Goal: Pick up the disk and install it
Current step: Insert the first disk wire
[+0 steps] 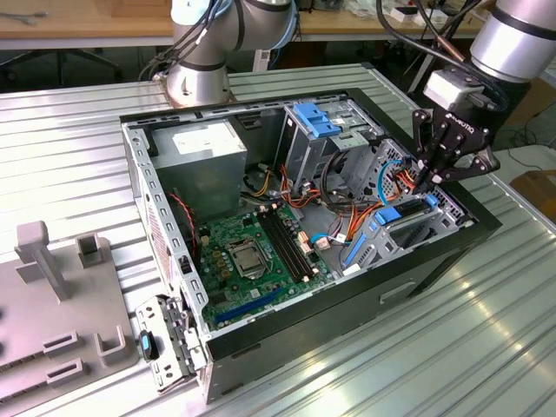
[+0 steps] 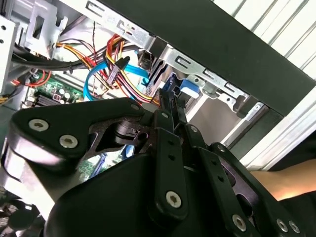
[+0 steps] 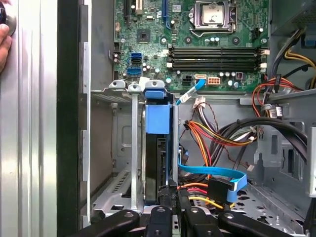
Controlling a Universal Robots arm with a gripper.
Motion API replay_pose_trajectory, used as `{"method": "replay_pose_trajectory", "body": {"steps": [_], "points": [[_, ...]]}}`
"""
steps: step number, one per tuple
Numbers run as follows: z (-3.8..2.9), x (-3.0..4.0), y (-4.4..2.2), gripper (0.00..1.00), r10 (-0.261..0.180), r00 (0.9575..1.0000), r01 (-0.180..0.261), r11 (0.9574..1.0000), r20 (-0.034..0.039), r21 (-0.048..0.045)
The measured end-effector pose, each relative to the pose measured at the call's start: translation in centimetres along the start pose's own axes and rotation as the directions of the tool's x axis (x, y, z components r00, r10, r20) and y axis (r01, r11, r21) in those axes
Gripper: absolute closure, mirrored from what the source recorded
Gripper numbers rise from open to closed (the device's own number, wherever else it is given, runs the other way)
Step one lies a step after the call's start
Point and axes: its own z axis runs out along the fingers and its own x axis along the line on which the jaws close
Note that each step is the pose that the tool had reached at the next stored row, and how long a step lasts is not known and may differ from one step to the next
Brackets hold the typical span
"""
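Cables (image 3: 217,136) press close beside the disk (image 3: 157,118) (motherboard (image 3: 212,64) side open).

The disk (image 3: 157,118), a flat rectangular metal hard drive framed by a blue plastic bracket, stands on edge in the lower middle of the first wrist view. It sits upright between two thin vertical metal rails of a drive cage. Its broad blue face and a rounded blue tab are toward the frame's centre. A dark, narrow edge runs down from there to the bottom. At that bottom edge the black gripper (image 3: 168,195) is closed against its near end. In the exterior view the disk (image 1: 391,214) lies at the right of the frame, low in the open case, and shows as blue pieces along a grey strip. In the second wrist view its blue bracket (image 2: 190,89) peeks out just above centre.
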Motion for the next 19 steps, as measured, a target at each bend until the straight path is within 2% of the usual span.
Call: {"method": "replay_pose_trajectory", "body": {"steps": [2, 3, 7, 10, 16, 19], "points": [[0.08, 0.01, 0.00, 0.84, 0.043, 0.9991, -0.043, 0.9991, -0.0001, -0.0022], [0.11, 0.06, 0.00, 0.84, 0.045, 0.9990, -0.045, 0.9990, 0.0000, -0.0023], [0.26, 0.52, 0.17, 0.84, 0.041, 0.9992, -0.041, 0.9992, 0.0001, -0.0021], [0.42, 0.53, 0.50, 0.84, 0.017, 0.9998, -0.017, 0.9998, 0.0001, -0.0009], [0.47, 0.59, 0.51, 0.84, 0.007, 1.0000, -0.007, 1.0000, 0.0002, -0.0004], [0.52, 0.83, 0.52, 0.84, 0.007, 1.0000, -0.007, 1.0000, 0.0002, -0.0004]]}}
